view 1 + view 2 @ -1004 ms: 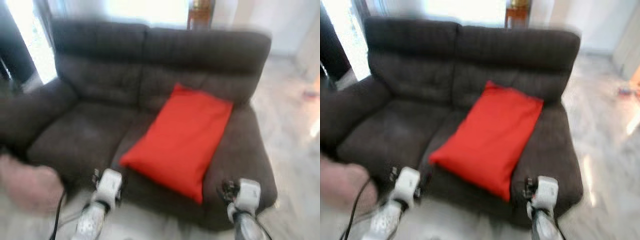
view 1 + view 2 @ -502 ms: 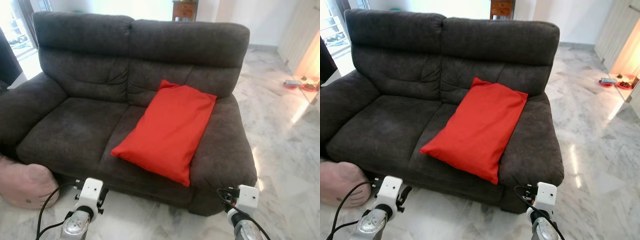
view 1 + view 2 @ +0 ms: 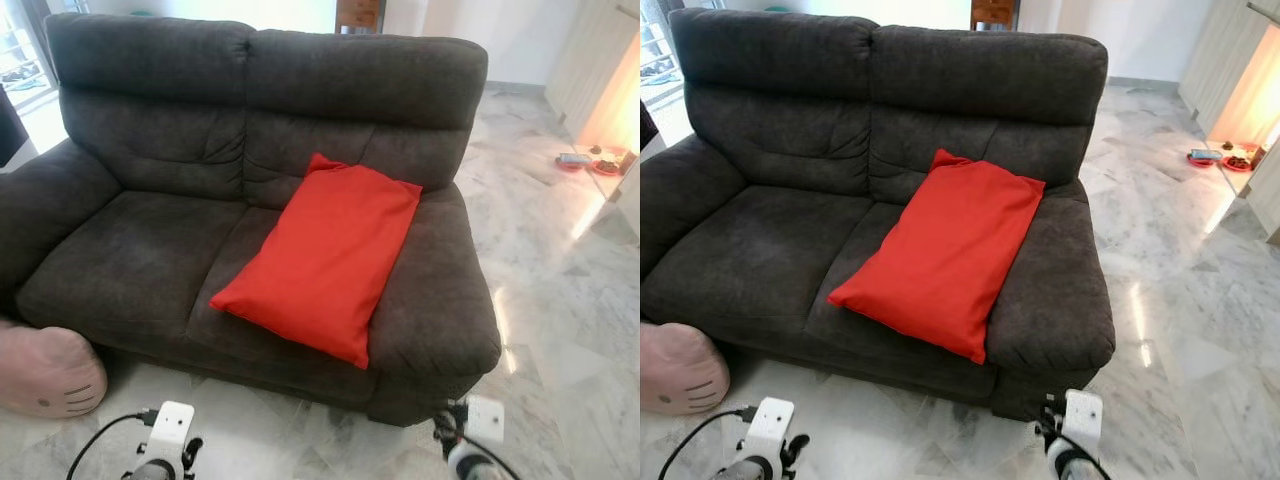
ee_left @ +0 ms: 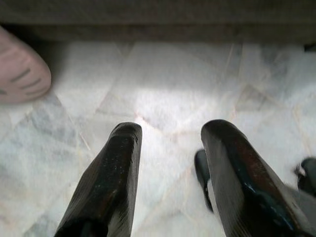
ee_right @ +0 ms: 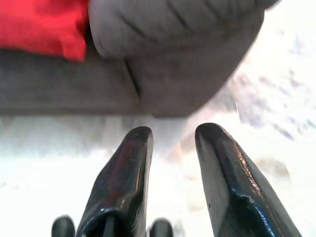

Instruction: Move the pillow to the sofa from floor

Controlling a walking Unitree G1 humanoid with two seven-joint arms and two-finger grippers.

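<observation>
Both arms dropped lower since earlier; left gripper (image 4: 170,133) and right gripper (image 5: 173,136) spread, empty. Red rectangular fabric pillow (image 3: 318,257) lies on dark plush sofa (image 3: 150,250); round pink cushion (image 3: 45,372) on marble floor (image 3: 570,290).

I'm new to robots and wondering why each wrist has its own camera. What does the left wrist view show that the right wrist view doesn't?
Left wrist view's own: a pink cushion lying on the marble floor by the base of the sofa. Right wrist view's own: the red pillow resting on the sofa seat, next to the armrest. Shared: the pale floor, the dark sofa front, and a tool, left tool or right tool, with its two black fingers apart and empty.
</observation>
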